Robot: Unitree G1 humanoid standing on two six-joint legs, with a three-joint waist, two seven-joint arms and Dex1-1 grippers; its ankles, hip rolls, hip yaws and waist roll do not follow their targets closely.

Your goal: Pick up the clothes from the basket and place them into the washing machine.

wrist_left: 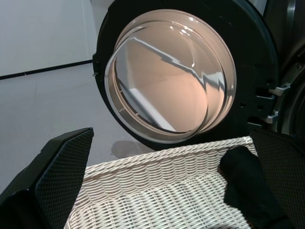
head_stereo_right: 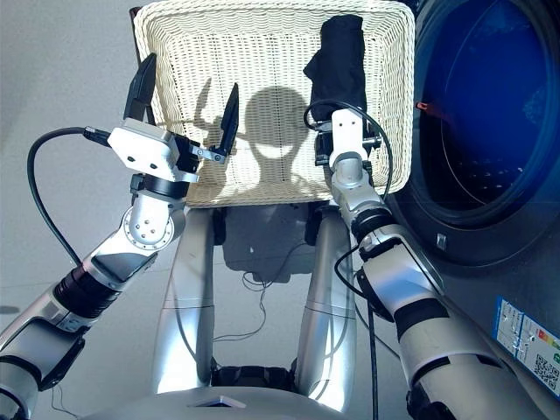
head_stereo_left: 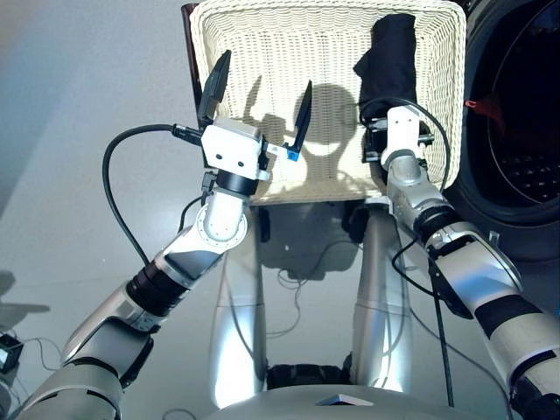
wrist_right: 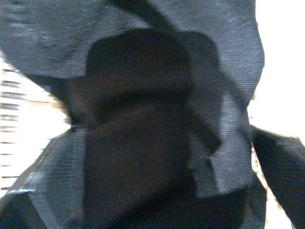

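The cream woven basket (head_stereo_left: 199,52) lies in front of me. One black garment (head_stereo_left: 392,57) rests along its right side, also seen in the left wrist view (wrist_left: 248,186). My right gripper (head_stereo_left: 401,122) is pushed into the near end of that garment, and black cloth (wrist_right: 143,143) fills the right wrist view. My left gripper (head_stereo_left: 265,74) hovers open over the bare left half of the basket with nothing between its fingers. The washing machine (head_stereo_left: 516,114) stands at the right with its drum open. A scrap of red cloth (head_stereo_left: 483,107) shows at the drum's rim.
The machine's round glass door (wrist_left: 171,76) stands swung open beyond the basket's far rim. A black cable (head_stereo_left: 118,184) loops out from my left wrist. Cables (head_stereo_left: 302,271) lie on the grey floor under the basket.
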